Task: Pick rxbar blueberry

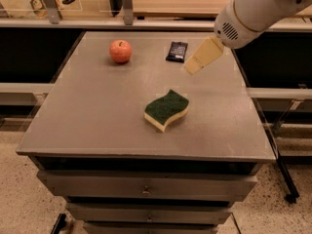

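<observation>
The rxbar blueberry is a small flat bar in a dark navy-black wrapper, lying at the back of the grey table top, right of centre. My gripper comes in from the upper right on a white arm and hangs above the table just right of the bar and slightly nearer than it. It holds nothing that I can see.
A red apple sits at the back left of the table. A green-and-yellow wavy sponge lies near the middle. Drawers run below the table's front edge. A railing and shelves stand behind the table.
</observation>
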Motion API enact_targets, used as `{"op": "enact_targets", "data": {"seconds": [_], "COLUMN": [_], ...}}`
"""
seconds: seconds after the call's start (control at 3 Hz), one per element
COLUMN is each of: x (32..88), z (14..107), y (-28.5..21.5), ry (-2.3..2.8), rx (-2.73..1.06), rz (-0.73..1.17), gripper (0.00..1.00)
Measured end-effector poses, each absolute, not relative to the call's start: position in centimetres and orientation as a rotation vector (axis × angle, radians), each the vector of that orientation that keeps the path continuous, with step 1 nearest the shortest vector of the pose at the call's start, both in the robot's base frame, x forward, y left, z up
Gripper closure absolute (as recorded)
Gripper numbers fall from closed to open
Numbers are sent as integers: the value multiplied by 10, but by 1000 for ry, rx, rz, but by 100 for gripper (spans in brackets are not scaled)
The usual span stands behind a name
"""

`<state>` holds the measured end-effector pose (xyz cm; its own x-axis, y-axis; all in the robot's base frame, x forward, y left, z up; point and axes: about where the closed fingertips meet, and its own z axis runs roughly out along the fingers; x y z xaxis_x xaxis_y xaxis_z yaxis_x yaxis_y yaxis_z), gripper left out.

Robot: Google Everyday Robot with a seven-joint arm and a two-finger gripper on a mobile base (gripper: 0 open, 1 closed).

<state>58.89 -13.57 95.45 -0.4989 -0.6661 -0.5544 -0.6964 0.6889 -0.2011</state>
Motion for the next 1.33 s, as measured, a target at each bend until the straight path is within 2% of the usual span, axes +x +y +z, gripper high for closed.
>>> {"op": "enact_targets", "data": {"seconds": [0.67, 1.0, 1.33], "x": [634, 647, 653], "z": [923, 910, 915], "y": [-167, -170, -167], "ry": [2449, 2459, 2437], "rx": [-623, -404, -354], "rz": [22, 104, 126], "gripper": [0, 0, 0]}}
